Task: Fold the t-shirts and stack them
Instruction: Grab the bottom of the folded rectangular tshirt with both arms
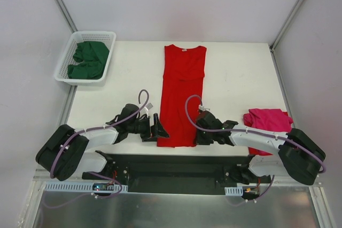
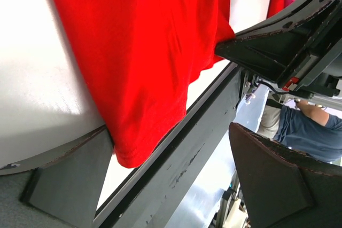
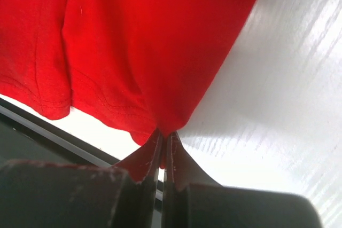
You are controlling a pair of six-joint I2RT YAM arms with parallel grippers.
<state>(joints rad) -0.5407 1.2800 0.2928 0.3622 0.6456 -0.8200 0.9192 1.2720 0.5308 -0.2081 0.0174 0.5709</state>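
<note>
A bright red t-shirt (image 1: 182, 94) lies folded into a long narrow strip down the middle of the white table (image 1: 235, 78). My right gripper (image 1: 200, 135) sits at its near right corner. In the right wrist view its jaws (image 3: 164, 141) are shut on the pinched hem of the red t-shirt (image 3: 149, 52). At the near left corner my left gripper (image 1: 158, 128) stands open. In the left wrist view one finger (image 2: 69, 174) lies beside the hem corner of the red t-shirt (image 2: 139, 68), the other finger (image 2: 272, 185) is well apart, and nothing is gripped.
A magenta-pink t-shirt (image 1: 268, 121) lies crumpled at the table's right edge beside the right arm. A white lattice basket (image 1: 69, 52) at the back left holds a dark green t-shirt (image 1: 89, 60). The table's dark near edge (image 2: 176, 158) runs just below both grippers.
</note>
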